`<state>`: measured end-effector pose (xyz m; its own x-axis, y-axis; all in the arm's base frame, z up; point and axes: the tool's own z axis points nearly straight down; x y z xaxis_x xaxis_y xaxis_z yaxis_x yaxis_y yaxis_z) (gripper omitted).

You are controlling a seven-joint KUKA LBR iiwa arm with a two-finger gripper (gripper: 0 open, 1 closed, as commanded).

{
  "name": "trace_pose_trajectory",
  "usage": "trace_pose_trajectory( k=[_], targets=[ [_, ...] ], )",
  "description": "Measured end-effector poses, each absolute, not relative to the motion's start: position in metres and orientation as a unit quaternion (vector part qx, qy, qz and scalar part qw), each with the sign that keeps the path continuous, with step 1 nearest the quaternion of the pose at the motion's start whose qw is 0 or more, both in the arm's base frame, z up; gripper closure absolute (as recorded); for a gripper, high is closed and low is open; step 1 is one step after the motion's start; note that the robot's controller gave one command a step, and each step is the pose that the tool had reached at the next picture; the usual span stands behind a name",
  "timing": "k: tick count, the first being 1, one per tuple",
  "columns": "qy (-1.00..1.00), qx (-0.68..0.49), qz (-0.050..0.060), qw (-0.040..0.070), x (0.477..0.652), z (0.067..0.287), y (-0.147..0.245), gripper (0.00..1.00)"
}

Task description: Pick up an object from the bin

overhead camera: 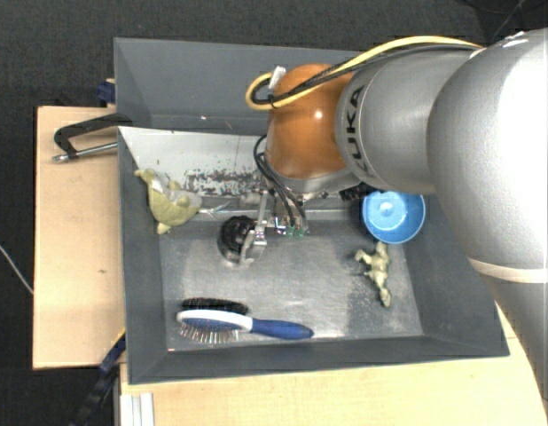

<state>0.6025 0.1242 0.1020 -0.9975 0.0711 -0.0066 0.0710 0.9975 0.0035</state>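
Note:
My gripper (pixel 267 223) hangs below the arm's orange cover, low over the middle of the bin near its back wall. A small black round thing (pixel 231 233) lies right beside it on its left, touching or nearly touching it. A yellow-green soft toy (pixel 170 204) rests further left against the back wall. Part of the gripper is hidden under the cover.
A hairbrush with a blue handle and a white and black head (pixel 234 321) lies along the bin's front wall. A blue round cup (pixel 393 216) sits at the right, partly under the arm. In front of the cup lies a small tan animal figure (pixel 377 272).

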Motion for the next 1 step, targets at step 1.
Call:
trace_pose_trajectory(
  k=[1],
  targets=[
    [0.996, 0.091, 0.002, 0.003, 0.6018, 0.1151, 0.124, 0.0]
  ],
)
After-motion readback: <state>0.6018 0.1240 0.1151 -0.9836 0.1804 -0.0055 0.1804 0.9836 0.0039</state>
